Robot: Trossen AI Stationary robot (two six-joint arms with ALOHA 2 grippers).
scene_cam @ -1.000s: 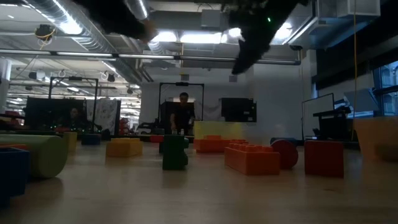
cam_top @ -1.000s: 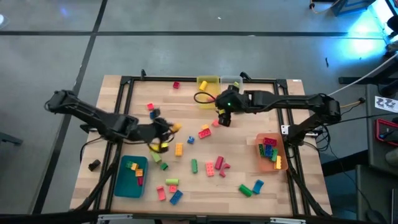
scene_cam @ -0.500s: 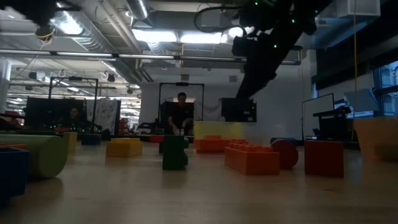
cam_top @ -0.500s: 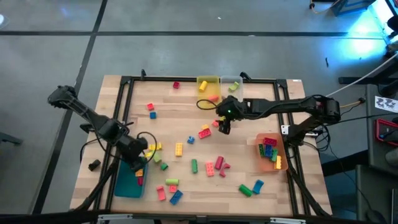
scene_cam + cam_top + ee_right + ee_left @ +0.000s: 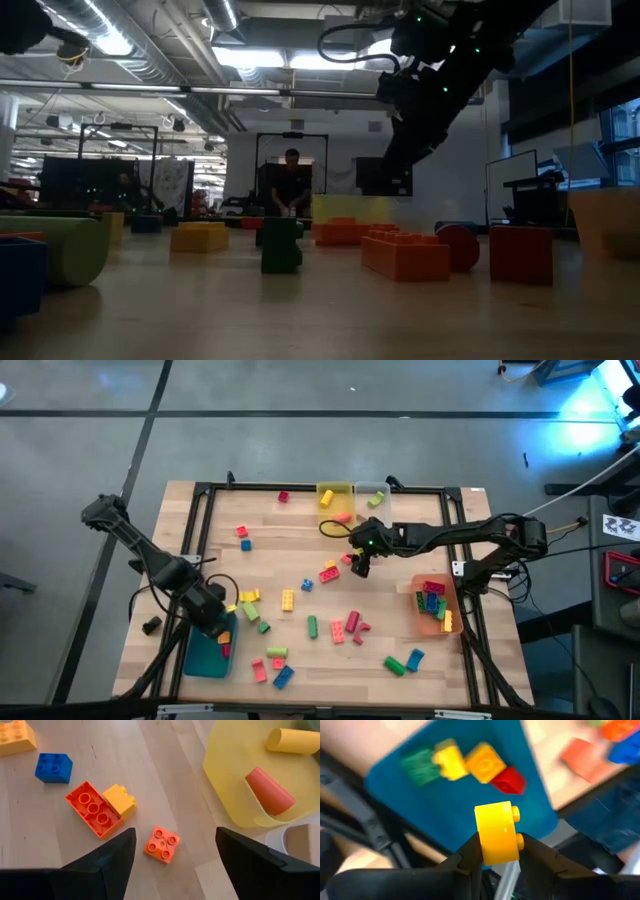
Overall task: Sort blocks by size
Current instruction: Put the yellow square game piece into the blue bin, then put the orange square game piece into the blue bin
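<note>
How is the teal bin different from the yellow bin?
The flat teal plastic bin holds studded square bricks in green, yellow and red; the see-through yellow plastic bin holds smooth round pieces, one yellow, one orange-red. The teal bin sits at the table's near left, the yellow bin at its far edge. Both hold sorted pieces.

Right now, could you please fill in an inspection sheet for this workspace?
Surface: wooden table, black frame.
Job's things: blocks scattered; some in teal bin, orange bin, yellow bin.
Clutter: small black object on table's left side, outside frame.
Grippers: left gripper shut on yellow block above teal bin; right gripper open over small orange block.
Cables: black loop on right arm.
Surroundings: person beyond table.
</note>
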